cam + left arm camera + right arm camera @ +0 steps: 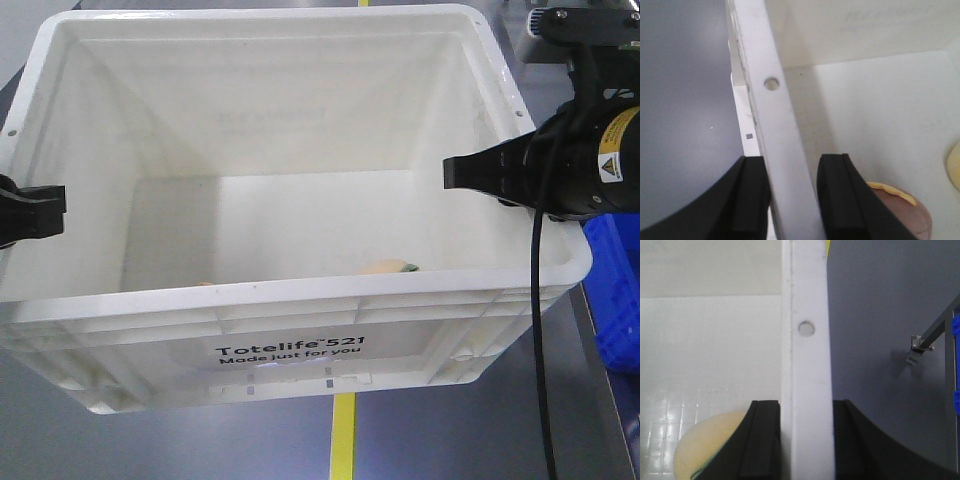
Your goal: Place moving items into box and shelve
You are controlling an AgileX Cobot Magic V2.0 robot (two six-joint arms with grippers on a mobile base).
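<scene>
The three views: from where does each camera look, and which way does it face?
Exterior front-facing: high on the label side, looking down into the box; left claw and right claw clamp its side rims.
Left wrist-mounted: on the left arm, looking down the left rim; black fingers straddle it, pinkish item inside.
Right wrist-mounted: on the right arm, looking down the right rim; fingers straddle it.
Shared: front and right wrist views both show the yellow item.

- Left gripper, at 9 o'clock in the front view: jaws clamped on the box rim.
- Right gripper, at 3 o'clock: clamped likewise, wrist level.
</scene>
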